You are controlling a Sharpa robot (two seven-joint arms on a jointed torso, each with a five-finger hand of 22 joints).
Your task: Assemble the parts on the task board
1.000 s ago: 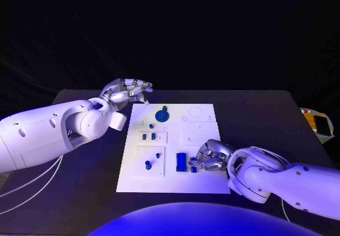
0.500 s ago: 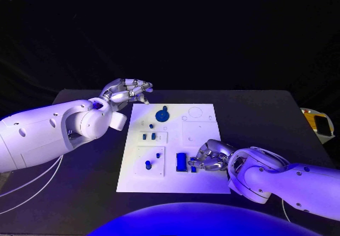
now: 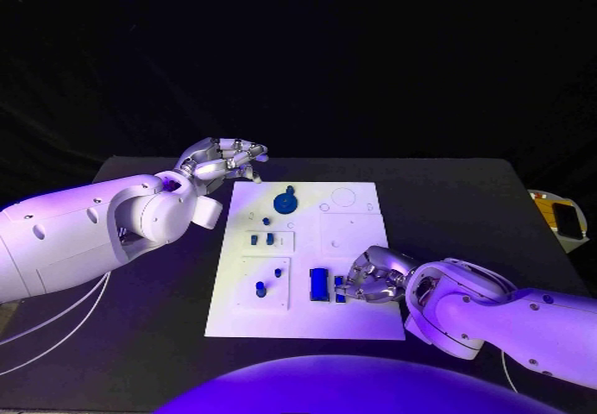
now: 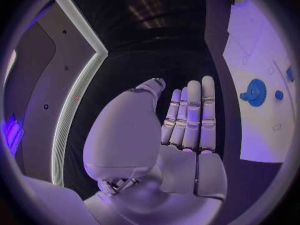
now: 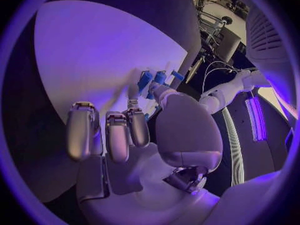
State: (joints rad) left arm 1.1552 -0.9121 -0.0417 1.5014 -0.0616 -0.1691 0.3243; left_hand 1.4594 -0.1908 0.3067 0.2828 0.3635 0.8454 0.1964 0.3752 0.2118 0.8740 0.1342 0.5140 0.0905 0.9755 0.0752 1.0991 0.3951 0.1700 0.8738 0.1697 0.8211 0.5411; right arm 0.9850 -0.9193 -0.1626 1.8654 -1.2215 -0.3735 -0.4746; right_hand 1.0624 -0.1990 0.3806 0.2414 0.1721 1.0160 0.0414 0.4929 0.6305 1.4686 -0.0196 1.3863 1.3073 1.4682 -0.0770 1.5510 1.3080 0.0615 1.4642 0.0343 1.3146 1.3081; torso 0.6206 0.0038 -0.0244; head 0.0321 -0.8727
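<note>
Right silver many-fingered hand (image 3: 369,278) working at the near right part of the white rectangular task board (image 3: 361,319), fingers curled down beside the upright blue rectangular block (image 3: 318,284), apparently pinching a small blue piece (image 3: 340,297) just beside it, though the grip being too hidden to confirm. Left silver hand (image 3: 224,160) hovering off the board's far left corner, fingers straight and together, holding nothing. Next calling for seating that small piece squarely without knocking the block.

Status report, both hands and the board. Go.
Left robot hand open, off the task board's far corner. Right robot hand down at a blue part, grip unclear. Nothing in the way.
</note>
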